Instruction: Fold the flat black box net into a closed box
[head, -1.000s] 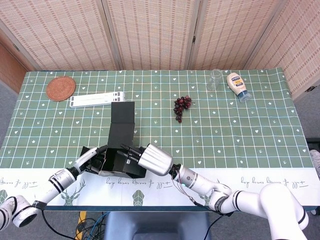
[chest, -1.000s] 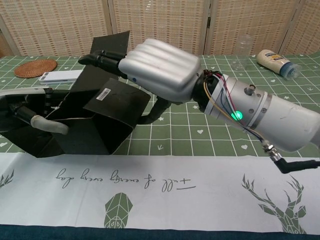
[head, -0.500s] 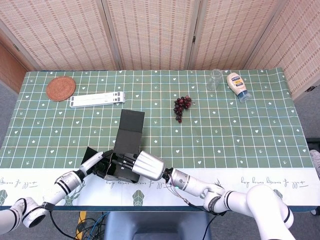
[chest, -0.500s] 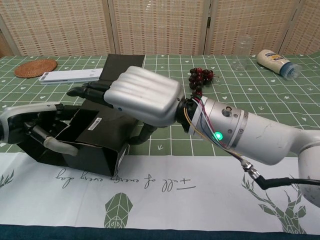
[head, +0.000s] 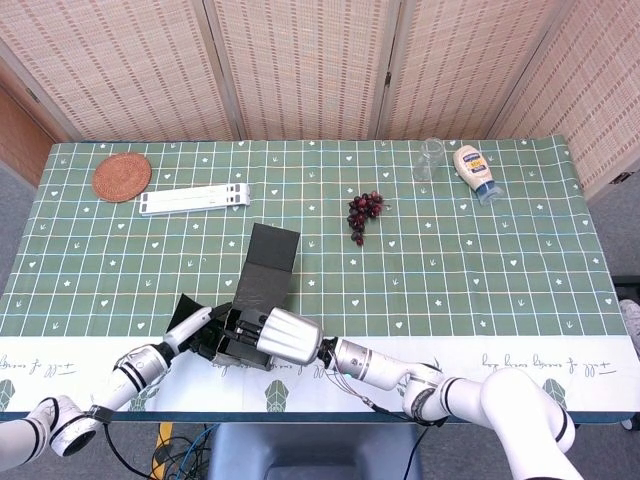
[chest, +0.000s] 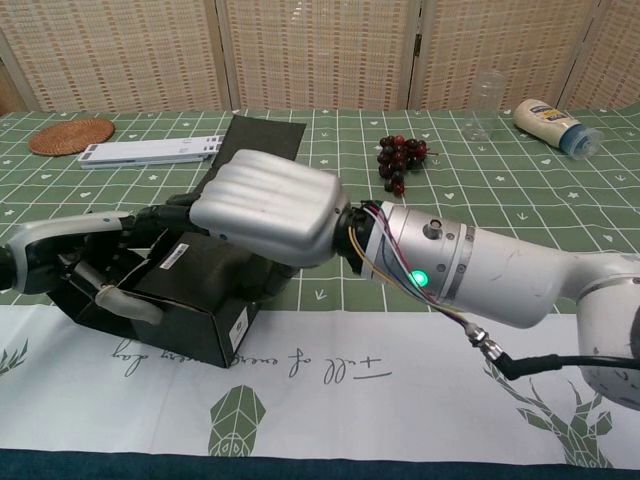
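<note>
The black box (chest: 190, 310) stands partly folded near the table's front edge, on the border of the white runner. Its long lid flap (head: 268, 262) slants up from the box's back edge. My left hand (chest: 90, 265) grips the box's left wall, fingers inside and thumb in front; in the head view the left hand (head: 205, 325) is at the box's left corner. My right hand (chest: 265, 205) lies on top of the box (head: 245, 338) and presses a top panel down. The right hand (head: 285, 337) covers its own fingertips and thumb.
A bunch of dark grapes (head: 364, 212) lies behind the box to the right. A clear glass (head: 431, 158) and a mayonnaise bottle (head: 476, 172) are at the far right. A woven coaster (head: 122, 176) and a flat white strip (head: 195, 199) are at the far left.
Both hands brought the box down and toward the front edge. The top panel went from raised to pressed flat. The lid flap came lower with the box but still stands up.
</note>
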